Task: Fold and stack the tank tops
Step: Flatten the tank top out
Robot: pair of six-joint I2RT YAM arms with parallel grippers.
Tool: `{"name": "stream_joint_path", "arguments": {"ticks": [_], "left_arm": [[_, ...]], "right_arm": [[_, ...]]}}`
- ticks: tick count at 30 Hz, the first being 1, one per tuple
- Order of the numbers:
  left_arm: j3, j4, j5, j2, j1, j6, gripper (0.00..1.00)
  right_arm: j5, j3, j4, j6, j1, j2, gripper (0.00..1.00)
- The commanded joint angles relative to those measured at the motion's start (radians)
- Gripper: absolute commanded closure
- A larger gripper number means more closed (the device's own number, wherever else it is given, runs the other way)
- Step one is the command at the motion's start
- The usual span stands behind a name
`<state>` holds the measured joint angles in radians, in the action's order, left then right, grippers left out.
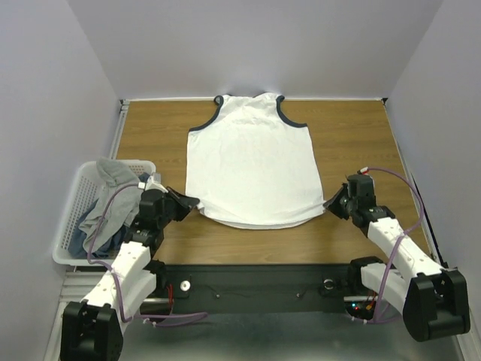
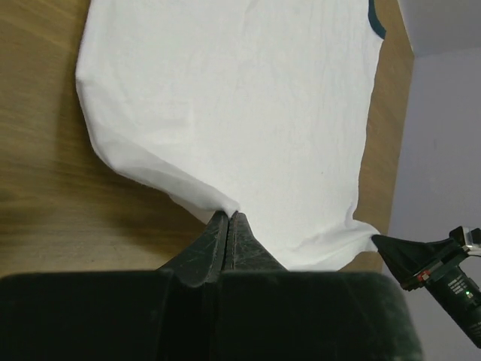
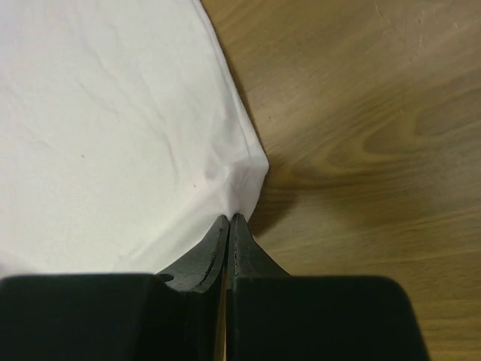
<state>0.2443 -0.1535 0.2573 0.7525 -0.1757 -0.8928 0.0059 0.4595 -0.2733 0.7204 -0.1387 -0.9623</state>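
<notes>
A white tank top (image 1: 250, 162) with navy-edged neck and armholes lies spread flat on the wooden table (image 1: 150, 128), plain side up, neck toward the far wall. My left gripper (image 1: 194, 203) is shut on its near-left hem corner (image 2: 225, 207), pinching the cloth at the fingertips (image 2: 229, 216). My right gripper (image 1: 328, 201) is shut on the near-right hem corner (image 3: 248, 180), cloth bunched at the tips (image 3: 229, 219). Grey tank tops (image 1: 109, 199) lie heaped in the basket at the left.
A white plastic lattice basket (image 1: 75, 203) stands at the table's left edge beside my left arm. Walls close in the far side and both flanks. In the left wrist view my right gripper (image 2: 391, 248) shows at the shirt's other hem corner.
</notes>
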Motion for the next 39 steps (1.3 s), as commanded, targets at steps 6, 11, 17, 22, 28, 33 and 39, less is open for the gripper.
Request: {"name": "stream_joint_path", "arguments": {"ticks": [6,11,17,22,28,33,39], "left_arm": [[0.007,0.135,-0.035,-0.051,-0.036,0.008,1.0],[0.0,0.152,-0.036,-0.048,-0.051,0.025,1.0],[-0.007,0.152,-0.026,-0.048,-0.084,0.017,1.0],[-0.007,0.172,-0.029,-0.051,-0.137,0.005,1.0],[-0.033,0.164,-0.058,-0.039,-0.264,-0.044,1.0],[-0.077,0.161,-0.084,-0.03,-0.32,-0.078,1.0],[-0.074,0.16,-0.082,-0.015,-0.327,-0.069,0.94]], "right_arm": [[0.043,0.031,-0.148,0.027,0.028,0.036,0.99],[0.048,0.088,-0.172,-0.01,0.171,-0.013,0.96],[-0.052,0.14,-0.172,-0.072,0.378,-0.118,0.99],[-0.046,0.146,-0.173,-0.081,0.387,-0.122,0.99],[-0.104,0.094,-0.184,-0.058,0.387,-0.027,0.92],[-0.122,0.096,-0.211,-0.026,0.387,-0.01,0.78],[-0.104,0.139,-0.262,-0.044,0.387,0.028,0.46]]}}
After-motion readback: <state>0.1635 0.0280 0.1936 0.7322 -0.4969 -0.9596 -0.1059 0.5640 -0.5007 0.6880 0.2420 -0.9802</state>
